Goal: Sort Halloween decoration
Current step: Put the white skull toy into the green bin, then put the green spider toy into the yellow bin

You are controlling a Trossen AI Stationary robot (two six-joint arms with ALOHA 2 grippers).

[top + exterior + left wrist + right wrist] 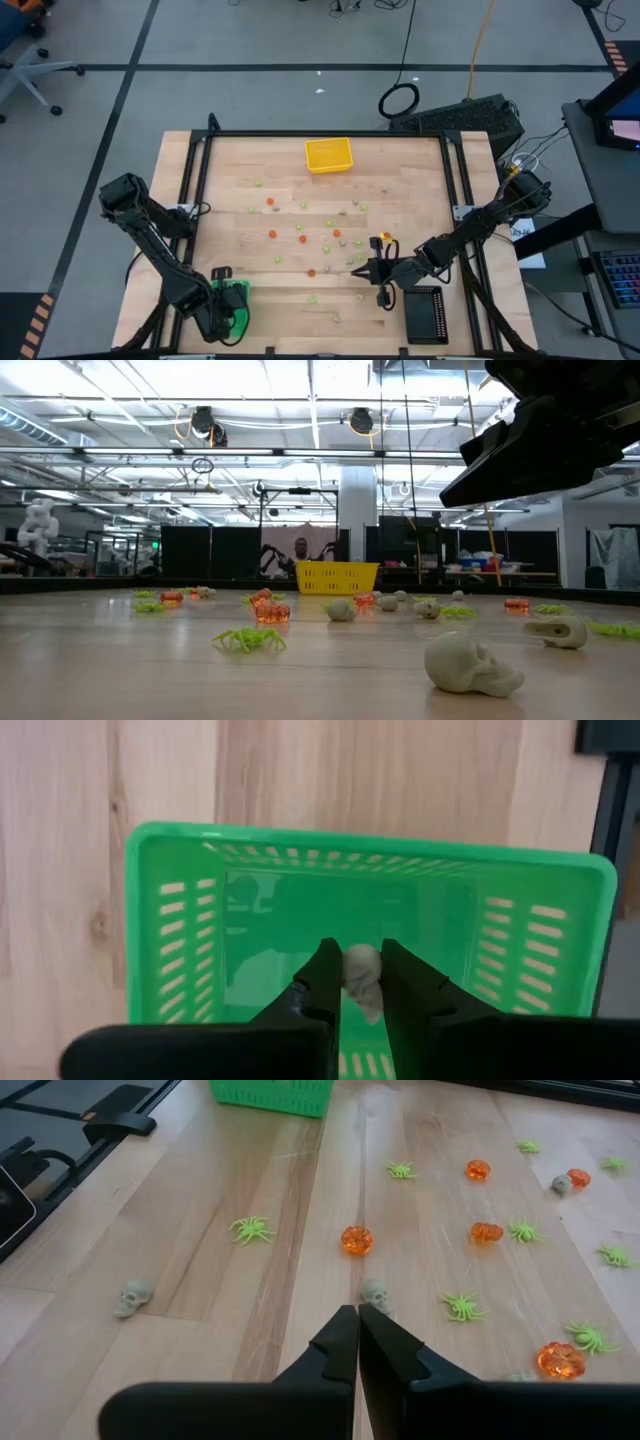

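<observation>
1. Your left pincer (360, 982) hangs directly over the green tray (180, 850) at the table's near left corner, so that whatever it lets go lands inside the tray and not on the wood.
2. Its fingers stand narrow with a pale skull (363, 970) between the tips. From the wrist view you cannot be sure whether they are clamped on it or just letting go, so treat the piece as not yet delivered.
3. The tray sits with its walls square around the pincer, which I judge leaves room for a straight drop.
4. Your right pincer (357, 1330) is closed with nothing in it, fingertips together, low over the table near the near right part, beside the black tray (423, 315).
5. It points at another pale skull (374, 1292) just ahead of its tips, with an orange pumpkin (356, 1239) a little farther on. That suggests the skull is the next pick, but the fingers must part first.
6. The rest of the Halloween decoration (300, 233) lies scattered over the middle of the table: green spiders (250, 1230), orange pieces and pale skulls, mostly apart from each other.
7. The yellow tray (329, 154) waits at the far edge. Most of the sorting looks undone.
</observation>
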